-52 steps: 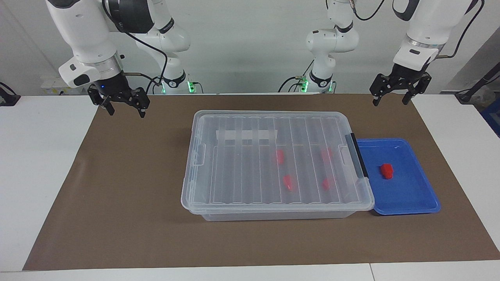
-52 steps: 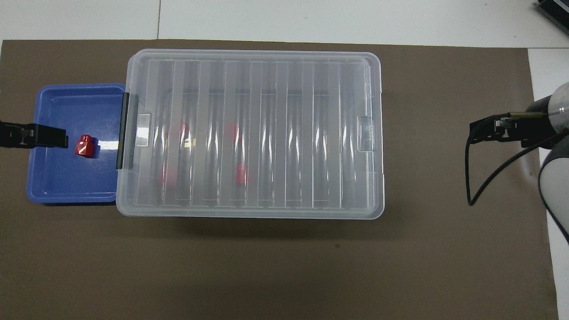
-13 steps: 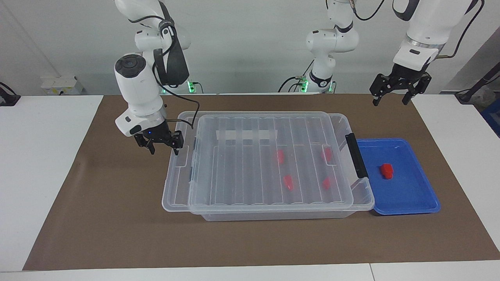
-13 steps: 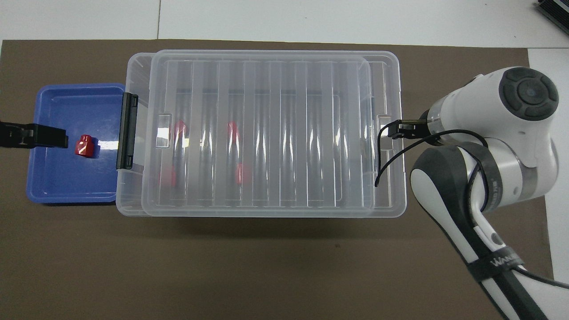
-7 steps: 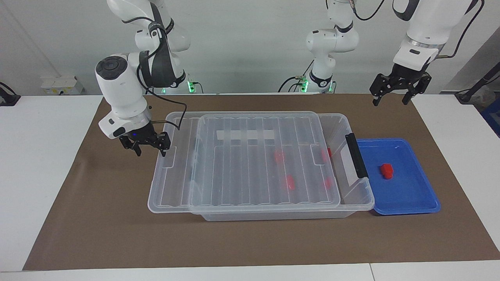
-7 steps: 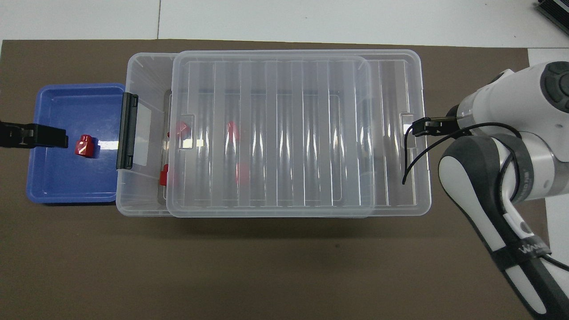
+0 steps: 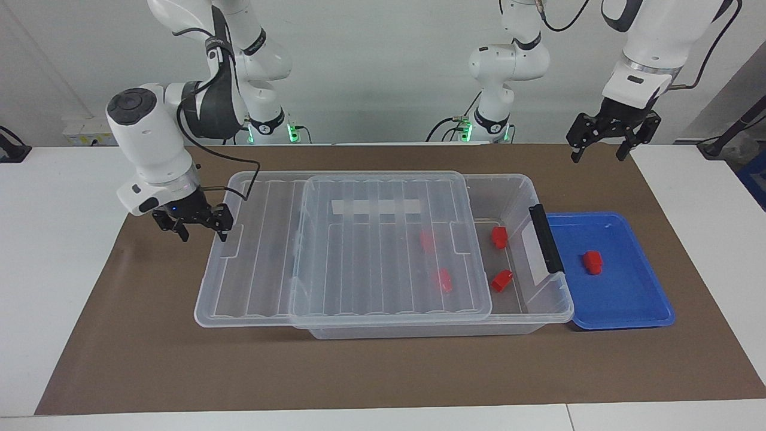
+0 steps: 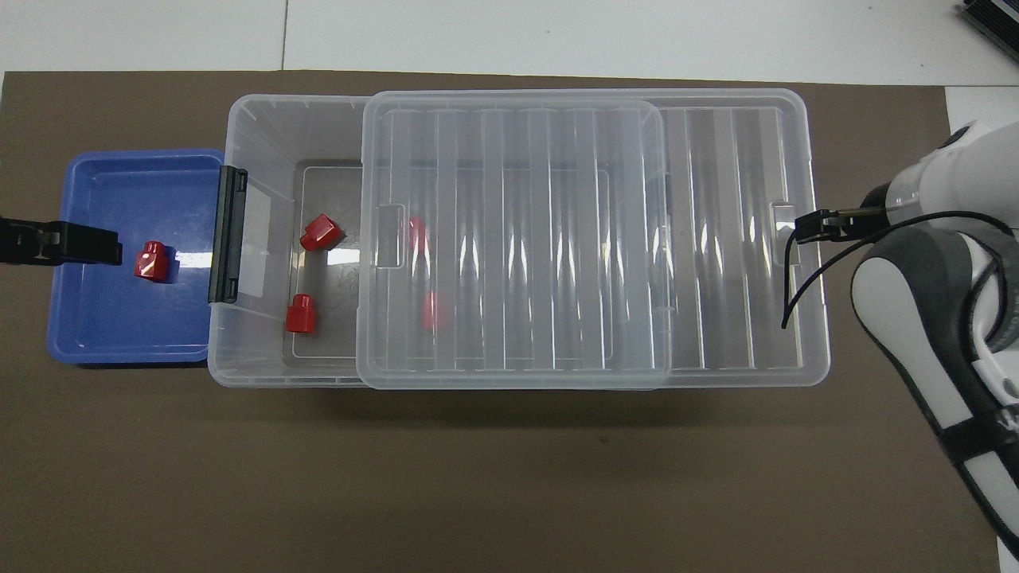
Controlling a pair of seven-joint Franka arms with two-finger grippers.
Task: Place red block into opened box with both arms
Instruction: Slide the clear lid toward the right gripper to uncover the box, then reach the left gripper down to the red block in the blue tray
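One red block point(image 7: 593, 261) point(image 8: 151, 261) lies in the blue tray point(image 7: 634, 311) point(image 8: 87, 334). The clear box point(image 7: 541, 312) point(image 8: 255, 127) stands beside it, black handle point(image 7: 544, 237) toward the tray. Its ribbed lid point(image 7: 371, 251) point(image 8: 557, 239) is slid toward the right arm's end, leaving the handle end uncovered. Two red blocks point(image 7: 498, 236) point(image 7: 501, 279) lie in the uncovered part, two more show under the lid. My right gripper point(image 7: 202, 235) point(image 8: 802, 228) is open and straddles the lid's end rim. My left gripper point(image 7: 601, 152) point(image 8: 111, 245) hangs open, waiting over the tray's outer end.
A brown mat point(image 7: 179, 371) point(image 8: 509, 477) covers the table under the box and tray. The lid overhangs the box toward the right arm's end. The right arm's cable point(image 8: 796, 278) dangles over the lid's end.
The right gripper has moved toward the right arm's end, dragging the lid with it. The handle end of the box is now uncovered. The left arm has not moved.
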